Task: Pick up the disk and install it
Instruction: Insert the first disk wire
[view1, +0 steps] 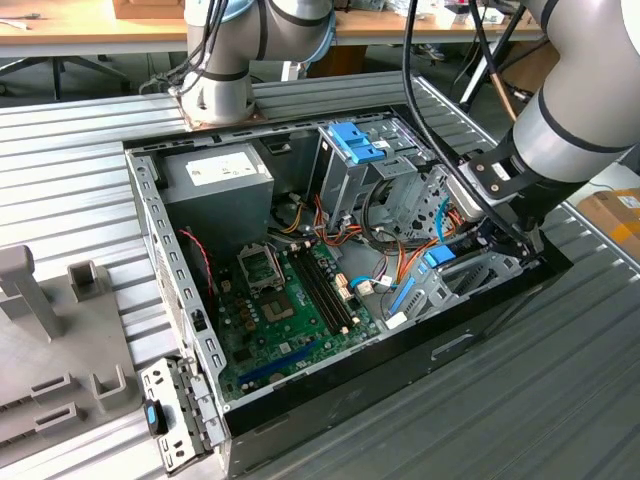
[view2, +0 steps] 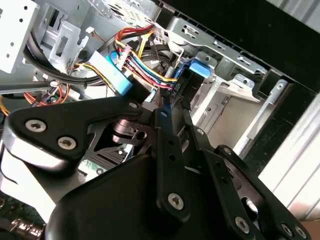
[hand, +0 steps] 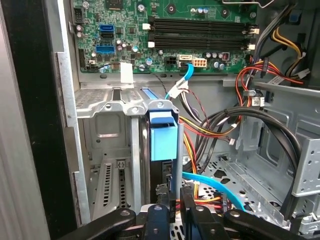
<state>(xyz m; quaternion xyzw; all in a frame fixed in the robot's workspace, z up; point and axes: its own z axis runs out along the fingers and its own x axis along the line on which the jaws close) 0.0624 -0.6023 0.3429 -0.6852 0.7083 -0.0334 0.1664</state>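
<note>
First wrist view: disk (hand: 164, 137) edge-on, upright.

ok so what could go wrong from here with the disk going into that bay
1. The disk stands edge-on in the metal drive bay. If its blue rails are not square to the guides, pressing from the claw could jam it.
2. The blue data cable and the coloured power wires lie right beside the disk, so they could get pinched against the bay or snagged by the claw.

Bright even daylight, soft shadows (wrist foreground blurred).
</note>
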